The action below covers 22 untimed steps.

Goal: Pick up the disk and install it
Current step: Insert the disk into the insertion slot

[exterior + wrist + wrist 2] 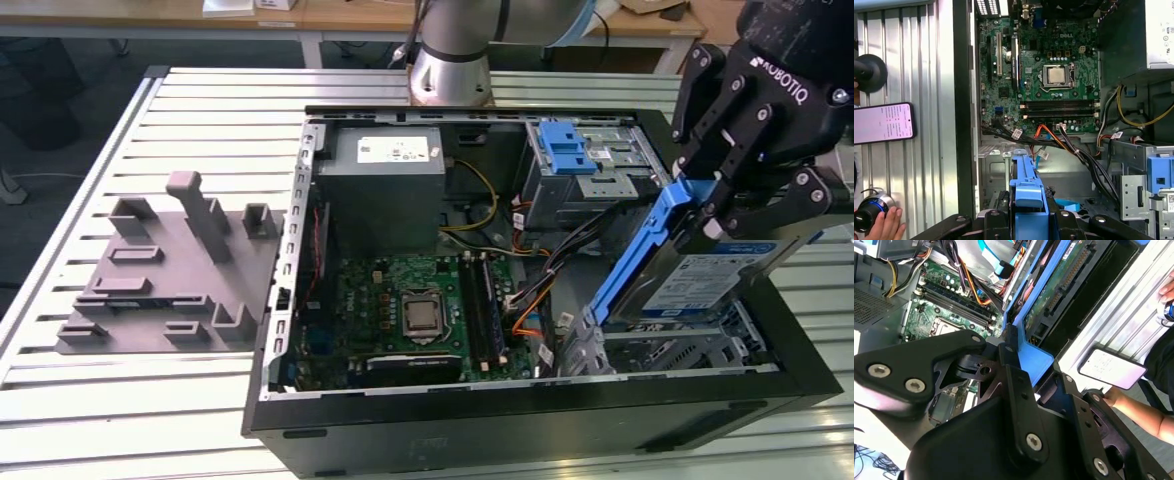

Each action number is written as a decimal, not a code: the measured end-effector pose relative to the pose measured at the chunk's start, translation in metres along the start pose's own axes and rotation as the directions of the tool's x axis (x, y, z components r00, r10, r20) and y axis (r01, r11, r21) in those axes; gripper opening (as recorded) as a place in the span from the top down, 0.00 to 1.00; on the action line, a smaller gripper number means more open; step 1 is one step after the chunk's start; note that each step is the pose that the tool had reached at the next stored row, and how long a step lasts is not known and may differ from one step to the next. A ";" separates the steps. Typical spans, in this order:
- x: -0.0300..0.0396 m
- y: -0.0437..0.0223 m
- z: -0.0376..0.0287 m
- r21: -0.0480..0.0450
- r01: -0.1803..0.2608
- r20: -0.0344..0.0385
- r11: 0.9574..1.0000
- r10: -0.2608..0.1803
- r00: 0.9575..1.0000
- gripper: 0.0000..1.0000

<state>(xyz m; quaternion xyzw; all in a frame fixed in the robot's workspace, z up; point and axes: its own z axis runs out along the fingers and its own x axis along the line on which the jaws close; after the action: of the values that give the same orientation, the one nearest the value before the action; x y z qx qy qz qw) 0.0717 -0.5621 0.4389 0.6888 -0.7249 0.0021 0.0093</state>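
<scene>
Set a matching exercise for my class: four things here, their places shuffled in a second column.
1 disk
2 grey metal box
3 grey moulded fixture
4 phone

A screen lit, on the table slats
B in the gripper, tilted over the case
C on the table, exterior view's left of the case
D inside the case, far corner

Pairs: 1-B, 2-D, 3-C, 4-A

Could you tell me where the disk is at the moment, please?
The disk is at the exterior view's right, held tilted by the gripper over the drive bay of the computer case, beside the motherboard.
</scene>
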 end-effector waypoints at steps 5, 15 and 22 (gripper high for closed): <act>-0.0001 0.0000 0.0031 0.000 0.000 0.000 1.000 0.000 1.000 0.64; -0.0002 -0.0001 0.0106 0.000 0.000 0.000 1.000 0.000 1.000 0.64; -0.0002 -0.0001 0.0127 0.000 0.000 0.000 1.000 0.000 1.000 0.64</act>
<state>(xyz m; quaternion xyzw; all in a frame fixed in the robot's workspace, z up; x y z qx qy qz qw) 0.0717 -0.5621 0.4262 0.6888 -0.7249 0.0021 0.0093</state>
